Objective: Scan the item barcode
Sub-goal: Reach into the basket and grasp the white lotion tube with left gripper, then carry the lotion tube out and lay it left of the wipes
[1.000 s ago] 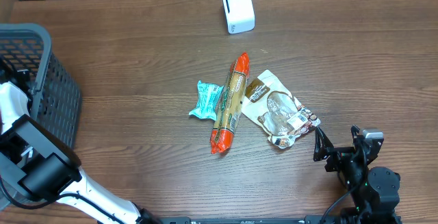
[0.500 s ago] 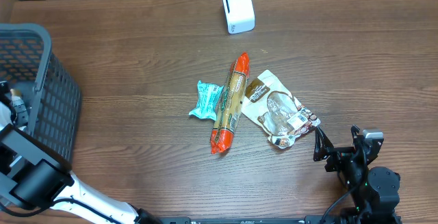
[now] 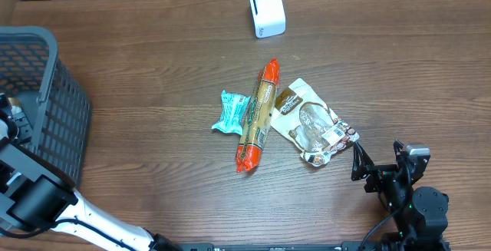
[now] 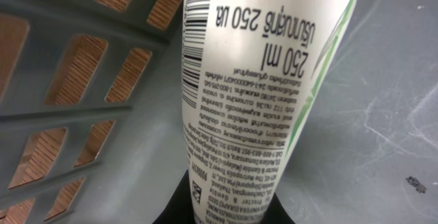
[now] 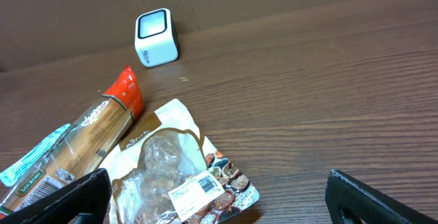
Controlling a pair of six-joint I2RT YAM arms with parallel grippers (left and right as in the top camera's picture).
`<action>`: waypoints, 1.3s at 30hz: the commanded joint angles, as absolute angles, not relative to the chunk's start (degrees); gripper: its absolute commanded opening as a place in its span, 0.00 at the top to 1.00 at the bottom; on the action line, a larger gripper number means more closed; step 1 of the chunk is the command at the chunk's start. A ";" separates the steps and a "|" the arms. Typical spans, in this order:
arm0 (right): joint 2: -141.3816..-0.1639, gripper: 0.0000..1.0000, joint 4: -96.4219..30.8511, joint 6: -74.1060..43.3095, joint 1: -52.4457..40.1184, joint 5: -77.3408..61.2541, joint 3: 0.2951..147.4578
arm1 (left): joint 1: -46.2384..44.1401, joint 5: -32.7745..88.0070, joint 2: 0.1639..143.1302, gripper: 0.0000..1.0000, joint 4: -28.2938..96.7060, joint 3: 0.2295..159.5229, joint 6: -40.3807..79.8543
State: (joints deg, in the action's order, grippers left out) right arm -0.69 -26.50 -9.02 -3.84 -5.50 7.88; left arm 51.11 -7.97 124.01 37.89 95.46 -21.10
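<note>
Left gripper (image 3: pixel 14 120): you're clamped tight on the white tube (image 4: pixel 260 80), inside the basket (image 3: pixel 65 105).
Right gripper (image 5: pixel 217 179): yours gapes wide, empty, at the table's (image 3: pixel 153 51) front edge.

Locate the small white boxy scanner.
In the overhead view, the small white boxy scanner stands near the far edge of the brown wooden table, beyond the long red-ended pasta packet.

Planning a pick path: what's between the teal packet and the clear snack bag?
The long spaghetti pack with red ends lies lengthwise between the teal packet and the clear snack bag, close against both. This is clearest in the overhead view.
</note>
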 commanded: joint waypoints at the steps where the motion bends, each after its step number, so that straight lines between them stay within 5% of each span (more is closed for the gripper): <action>1: -0.27 0.00 -27.29 -8.91 -4.05 -5.17 7.77 | 50.54 -3.14 123.44 0.96 39.22 94.39 -18.04; 16: -0.27 0.00 -27.29 -8.91 -4.05 -5.17 7.77 | 50.48 17.06 92.01 0.96 33.82 96.97 -11.00; 26: -0.27 0.00 -27.29 -8.91 -4.05 -5.15 7.77 | 48.99 28.34 71.44 0.96 37.39 96.97 4.40; 32: -0.27 0.00 -27.29 -8.91 -4.05 -5.17 7.77 | 36.47 36.34 68.36 0.96 53.95 96.64 4.91; 39: -0.27 0.00 -27.29 -8.91 -4.05 -5.17 7.77 | 15.84 17.80 72.60 0.96 60.88 91.05 3.18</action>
